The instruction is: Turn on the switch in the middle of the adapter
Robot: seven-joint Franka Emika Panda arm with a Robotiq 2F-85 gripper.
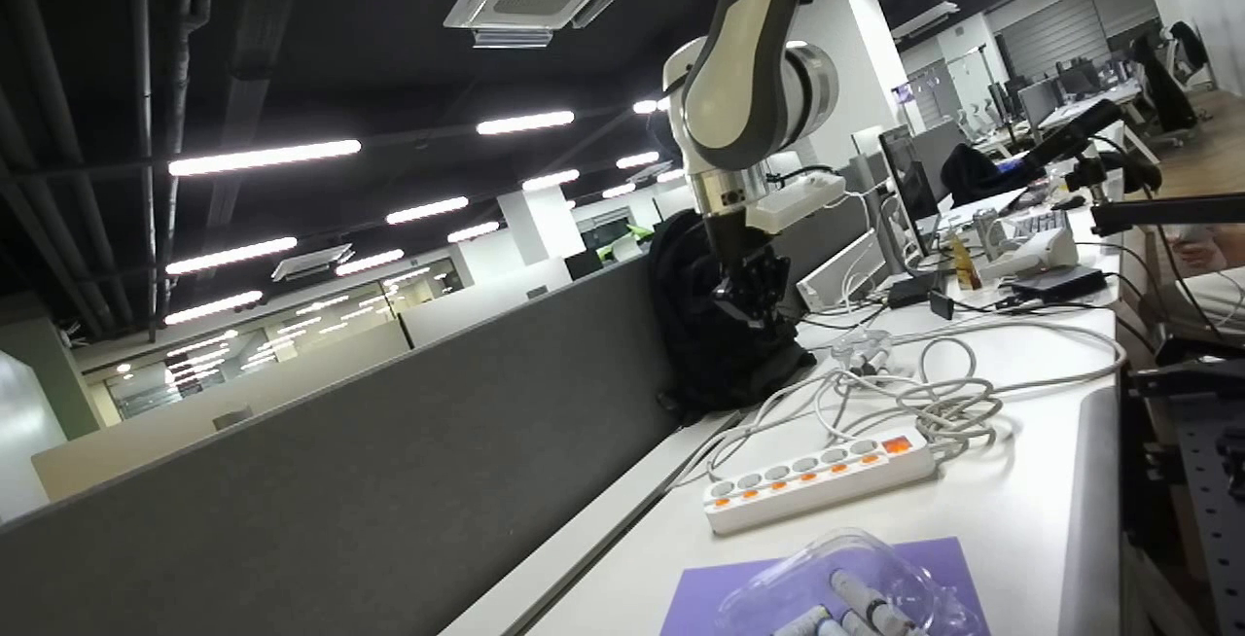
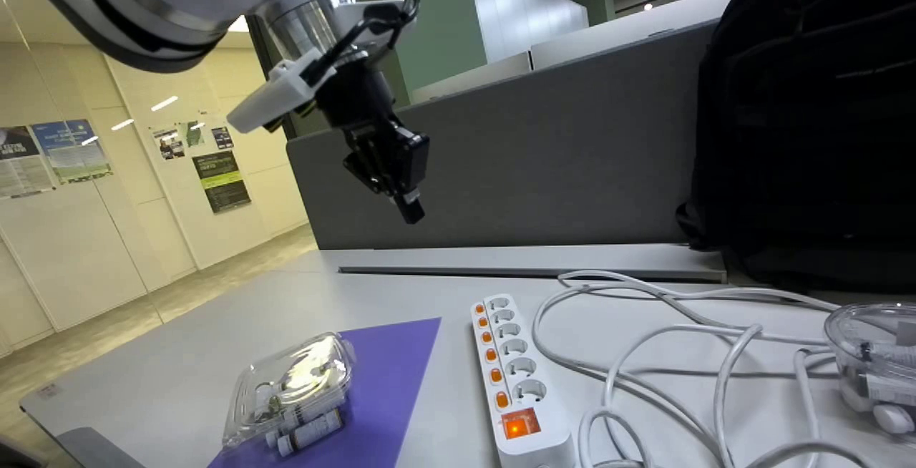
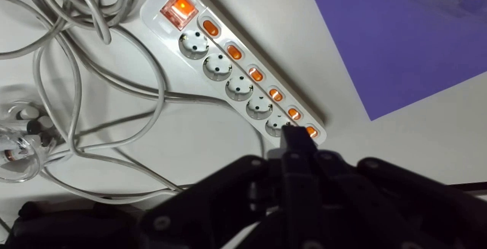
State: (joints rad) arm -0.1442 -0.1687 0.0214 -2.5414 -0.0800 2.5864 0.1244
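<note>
- Over the table [image 2: 179, 318] the arm [image 1: 725, 106] is hanging; I'm judging the job to be at its lining-up stage — the press itself is probably remaining.
- The adapter [image 3: 239, 68] is lying flat on the table, looking long, narrow and white, stretching in the wrist view from eleven o'clock to four.
- The gripper [image 2: 411, 212] is hovering well apart from it, clenched and holding nothing.
- The main switch [image 3: 179, 10], at eleven o'clock, is glowing orange.
- Six smaller orange switches [image 3: 256, 74] are lining one edge; whether the middle ones are on — I'm not managing to tell.
</note>
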